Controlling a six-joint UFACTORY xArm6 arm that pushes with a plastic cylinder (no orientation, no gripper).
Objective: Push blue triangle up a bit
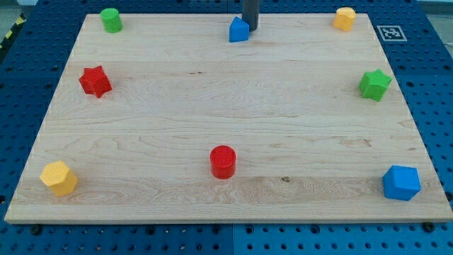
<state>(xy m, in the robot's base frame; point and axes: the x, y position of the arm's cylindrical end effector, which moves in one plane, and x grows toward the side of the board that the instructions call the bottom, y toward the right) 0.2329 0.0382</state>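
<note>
The blue triangle (239, 30) sits near the top edge of the wooden board (226, 92), slightly right of centre. My dark rod comes down from the view's top, and my tip (250, 29) is right beside the triangle's right side, seemingly touching it.
Other blocks: a green cylinder (110, 20) top left, a yellow block (345, 18) top right, a red star (95, 81) at left, a green star (374, 85) at right, a red cylinder (223, 161) bottom centre, a yellow hexagon (58, 178) bottom left, a blue cube (401, 183) bottom right.
</note>
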